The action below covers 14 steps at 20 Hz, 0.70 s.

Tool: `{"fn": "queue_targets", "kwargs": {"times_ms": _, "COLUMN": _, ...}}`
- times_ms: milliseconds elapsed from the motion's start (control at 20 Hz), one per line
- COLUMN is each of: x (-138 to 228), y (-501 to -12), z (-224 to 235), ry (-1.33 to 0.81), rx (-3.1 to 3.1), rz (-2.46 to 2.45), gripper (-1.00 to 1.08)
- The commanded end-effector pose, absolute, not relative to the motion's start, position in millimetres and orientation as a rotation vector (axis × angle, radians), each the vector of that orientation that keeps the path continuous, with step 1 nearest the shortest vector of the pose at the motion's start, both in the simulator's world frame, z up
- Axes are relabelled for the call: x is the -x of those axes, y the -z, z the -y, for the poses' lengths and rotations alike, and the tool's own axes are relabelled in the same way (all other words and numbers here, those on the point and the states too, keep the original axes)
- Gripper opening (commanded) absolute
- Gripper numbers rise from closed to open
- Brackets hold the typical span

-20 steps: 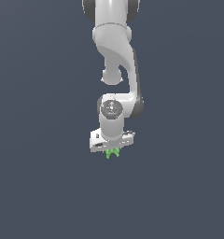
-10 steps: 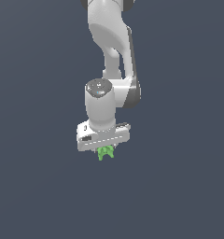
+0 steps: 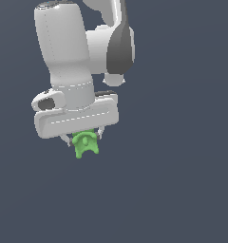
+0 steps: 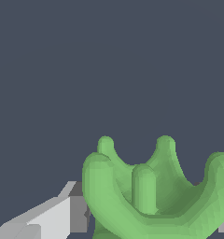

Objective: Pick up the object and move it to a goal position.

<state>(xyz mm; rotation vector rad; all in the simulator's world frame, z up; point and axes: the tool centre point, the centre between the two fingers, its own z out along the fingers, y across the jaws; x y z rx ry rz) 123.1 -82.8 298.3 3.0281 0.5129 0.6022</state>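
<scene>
The object [image 3: 85, 144] is a small bright green lumpy piece with prongs and a central bump. It hangs under my white gripper [image 3: 82, 138], held between the two short fingers, clear of the dark surface. The gripper is shut on it. The arm fills the upper part of the exterior view's left. In the wrist view the object [image 4: 156, 191] is large and close, with one pale finger [image 4: 62, 212] pressed against its side. The other finger is mostly hidden behind the object.
Only a plain dark grey-blue background shows around the arm in both views. No goal marker or other object shows.
The arm has come much closer to the exterior camera and shifted toward the exterior view's left, carrying the green object with it. The grip stays closed.
</scene>
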Motion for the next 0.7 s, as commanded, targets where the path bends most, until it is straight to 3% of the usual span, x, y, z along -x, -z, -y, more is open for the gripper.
{"fn": "queue_targets", "kwargs": {"times_ms": 0, "x": -128, "y": -338, "z": 95, "ry": -0.690, "rx": -3.004, "rz": -0.542, "gripper": -1.00}}
{"fn": "queue_targets", "kwargs": {"times_ms": 300, "x": -131, "y": -406, "z": 116, "ry": -0.838, "rx": -2.961, "rz": -0.585, "gripper": -1.00}}
{"fn": "queue_targets", "kwargs": {"times_ms": 650, "x": -131, "y": -445, "z": 129, "ry": -0.923, "rx": -2.936, "rz": -0.607, "gripper": -1.00}}
